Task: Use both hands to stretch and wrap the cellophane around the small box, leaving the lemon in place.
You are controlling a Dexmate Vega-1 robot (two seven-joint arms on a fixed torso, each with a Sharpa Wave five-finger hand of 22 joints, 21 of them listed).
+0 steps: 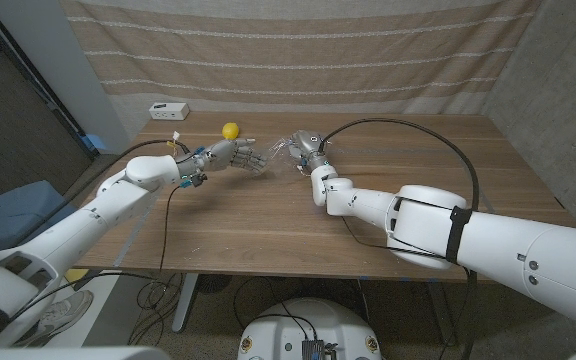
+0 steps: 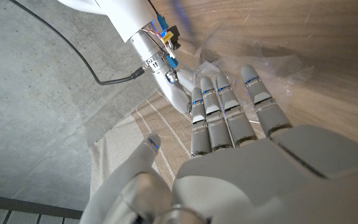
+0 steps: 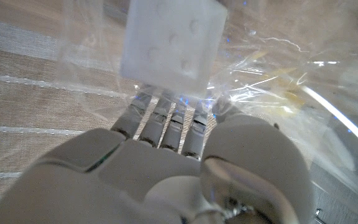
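Both arms reaching in toward mid-back of the wooden surface [image 1: 268,225], meeting w/ just a small gap between. Right robot hand [image 1: 306,150] gripping the small white box [image 3: 171,46], dimpled face showing, already swathed in crinkly clear cellophane [image 3: 272,74]; fingers [image 3: 166,121] curled up under box + film in right wrist view. Left robot hand [image 1: 246,156] just beside it, fingers [image 2: 222,115] straight and a bit apart, held up against a wrinkled bit of cellophane above the wood in left wrist view. Can't tell if actually pinching film or just touching it. Thumb off to the side, nothing in it.

Lemon [image 1: 230,130] sitting on the surface just behind the left robot hand, toward back edge, apart from box and wrap. Small white device [image 1: 168,109] at back-left corner, well apart from everything. Striped beige curtain [image 1: 298,50] behind. Black cable [image 1: 418,135] looping over right arm, another trailing off left forearm across the wood.
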